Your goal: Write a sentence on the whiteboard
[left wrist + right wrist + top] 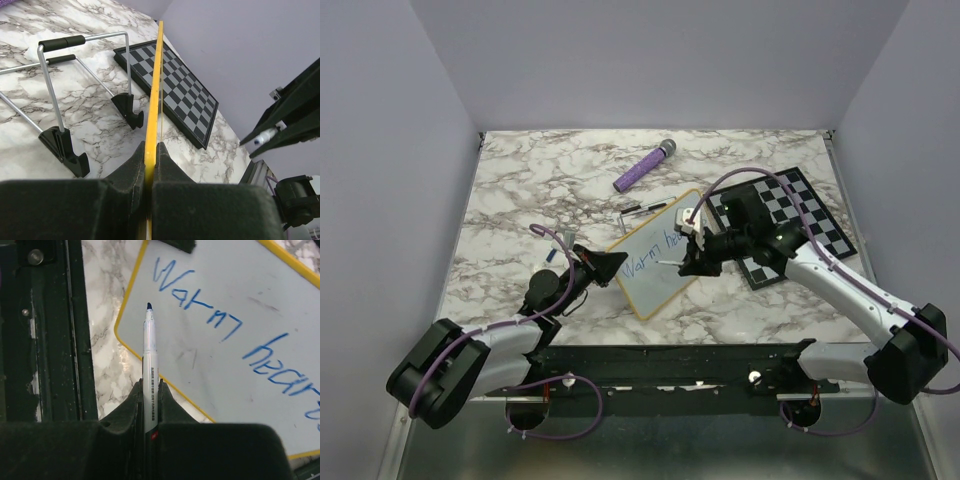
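The whiteboard, white with a yellow frame, stands tilted at the table's middle. My left gripper is shut on its left frame edge; in the left wrist view the frame runs edge-on between the pads. The sentence reads "Warm" and "hearts" in blue. My right gripper is shut on a white marker. Its blue tip points at the board's bare white area below "Warm". Whether it touches I cannot tell.
A checkered chessboard lies to the right, under the right arm. A purple cylinder lies at the back, and a black-sleeved bar of the wire stand behind the board. The board's wire stand with black feet rests on the marble.
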{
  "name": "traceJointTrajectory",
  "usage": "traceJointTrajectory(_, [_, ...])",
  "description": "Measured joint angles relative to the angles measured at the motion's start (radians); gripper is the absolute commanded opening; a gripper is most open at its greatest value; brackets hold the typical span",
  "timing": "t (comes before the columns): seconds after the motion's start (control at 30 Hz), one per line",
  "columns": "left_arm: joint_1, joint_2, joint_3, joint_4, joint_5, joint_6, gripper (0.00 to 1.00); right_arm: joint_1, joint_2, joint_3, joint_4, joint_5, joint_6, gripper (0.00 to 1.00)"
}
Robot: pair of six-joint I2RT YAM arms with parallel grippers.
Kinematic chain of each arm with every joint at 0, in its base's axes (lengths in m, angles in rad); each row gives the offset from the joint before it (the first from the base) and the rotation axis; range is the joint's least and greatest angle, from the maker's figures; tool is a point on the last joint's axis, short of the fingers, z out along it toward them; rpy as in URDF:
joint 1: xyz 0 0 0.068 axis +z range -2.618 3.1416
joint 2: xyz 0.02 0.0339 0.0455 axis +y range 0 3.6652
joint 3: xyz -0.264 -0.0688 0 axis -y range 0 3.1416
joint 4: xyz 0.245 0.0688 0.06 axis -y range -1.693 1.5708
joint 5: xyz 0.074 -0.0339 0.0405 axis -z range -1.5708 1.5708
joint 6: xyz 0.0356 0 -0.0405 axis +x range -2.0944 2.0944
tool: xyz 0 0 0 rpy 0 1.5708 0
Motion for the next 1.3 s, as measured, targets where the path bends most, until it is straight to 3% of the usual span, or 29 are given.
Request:
traceJointTrajectory(0.33, [-0.001,-0.043,0.0,-0.047,-0.001,0.0,0.0,0.105,0.019,-0.058,0.015,0.061,-0.011,0.0])
traceJointTrajectory(1.3, [-0.001,-0.051,-0.01,-0.042,-0.012,-0.005,0.0,0.118,0.027,-0.07,0.025,0.101,-0.062,0.01])
